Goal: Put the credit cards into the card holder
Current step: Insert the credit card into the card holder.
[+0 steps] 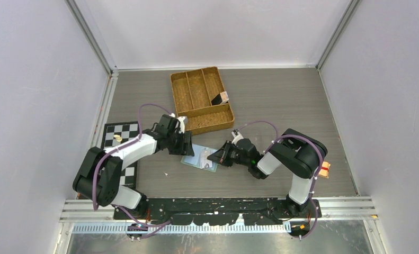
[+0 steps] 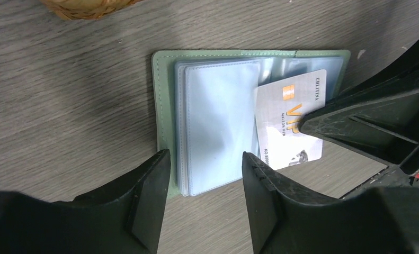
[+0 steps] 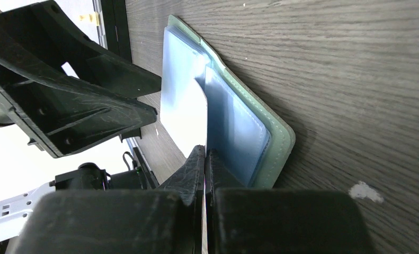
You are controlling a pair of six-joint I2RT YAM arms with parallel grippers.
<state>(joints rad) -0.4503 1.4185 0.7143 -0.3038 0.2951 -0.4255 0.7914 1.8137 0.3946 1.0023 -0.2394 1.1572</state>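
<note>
Wood tabletop point(image 2: 64, 106) — card holder point(image 2: 217, 121) open | left gripper point(image 2: 206, 164) jaws apart over it | right gripper point(image 3: 204, 153) pinching silver card point(image 2: 286, 121)

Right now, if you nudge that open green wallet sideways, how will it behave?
The wallet lies flat and thin on the table, so it would probably slide, not tip. Its clear sleeves look floppy and may fan.

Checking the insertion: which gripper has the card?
The right gripper, shut on the silvery VIP card; the left gripper hangs open over the card holder.
</note>
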